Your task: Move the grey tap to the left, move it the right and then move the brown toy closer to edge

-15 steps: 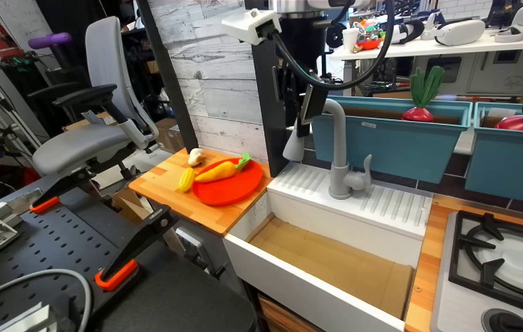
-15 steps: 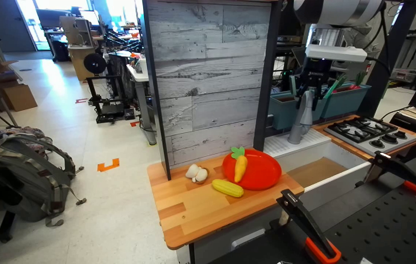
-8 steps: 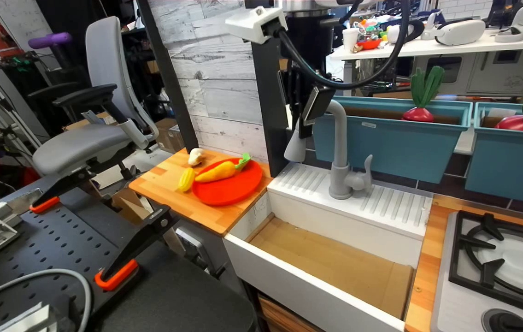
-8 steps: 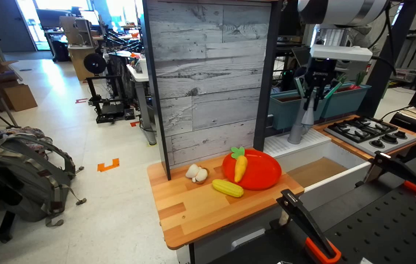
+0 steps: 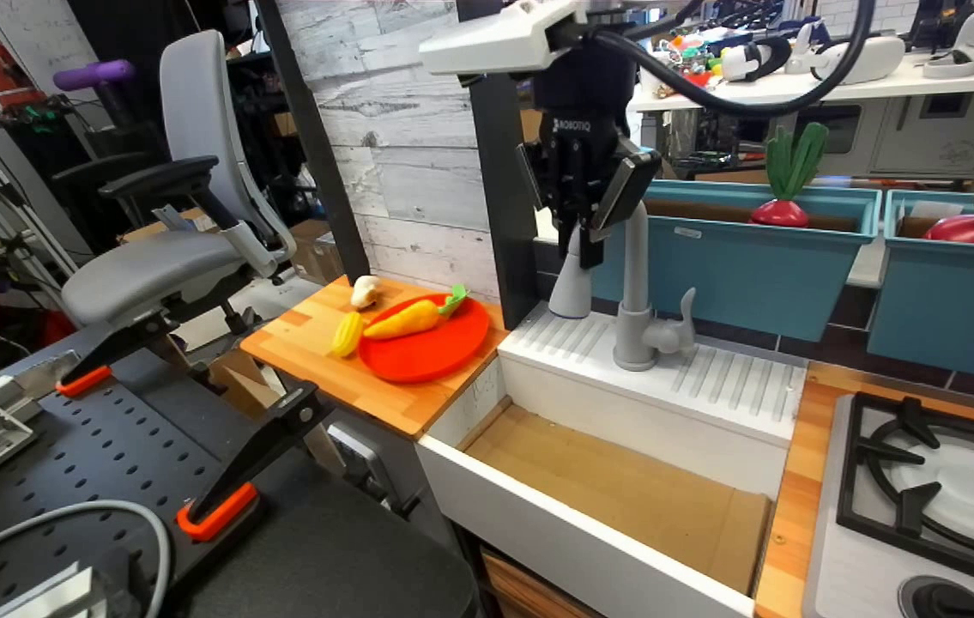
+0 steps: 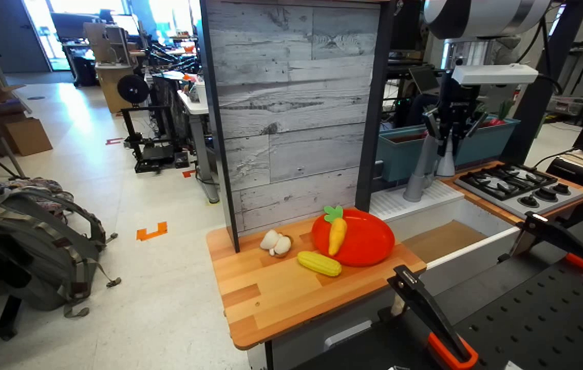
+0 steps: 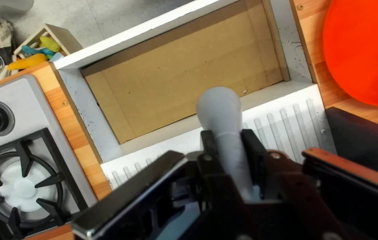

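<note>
The grey tap stands on the white ribbed ledge behind the sink, its spout arched and hooked downward. It also shows in an exterior view. My gripper is shut on the hooked spout end, above its flared nozzle. In the wrist view the gripper has one finger on each side of the spout. The white toy, rounded and partly brown, lies on the wooden board beside the dark post. The edge of the board runs along its front.
A red plate with a yellow-orange carrot and a yellow corn are on the board. Blue planters stand behind the tap. The sink lies in front, a stove beside it. Black clamps stand near the board.
My gripper and the tap's spout end have swung to the right in both exterior views, and the wrist has turned. The tap's base, the toys and the plate have stayed in place.
</note>
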Controlling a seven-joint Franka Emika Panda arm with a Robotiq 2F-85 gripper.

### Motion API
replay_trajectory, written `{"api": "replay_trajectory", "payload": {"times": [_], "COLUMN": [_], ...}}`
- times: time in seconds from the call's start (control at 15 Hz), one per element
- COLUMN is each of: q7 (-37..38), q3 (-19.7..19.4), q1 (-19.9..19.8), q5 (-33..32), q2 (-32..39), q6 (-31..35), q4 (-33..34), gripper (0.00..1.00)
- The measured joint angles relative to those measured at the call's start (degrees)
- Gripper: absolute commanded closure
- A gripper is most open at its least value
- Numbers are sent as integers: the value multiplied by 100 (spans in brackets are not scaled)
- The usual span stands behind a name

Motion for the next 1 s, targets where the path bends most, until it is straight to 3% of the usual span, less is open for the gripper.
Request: {"api": "replay_trajectory", "payload": {"times": [0.27,0.33,0.4,0.53,0.87,1.0], "q7": [-589,-689,-764,-825,-826,-826], "q3": [-7,-7,-7,-10,-69,-98], "q1": [-52,-60,-65,-67,-82,-82], "q5": [-163,-172,-181,-225,-542,-690], "q2": [17,19,20,21,24,20], "q6": [-1,0,0,3,6,6], "q4": [28,31,33,35,48,47], "gripper": [94,77,50,45,6,0]}}
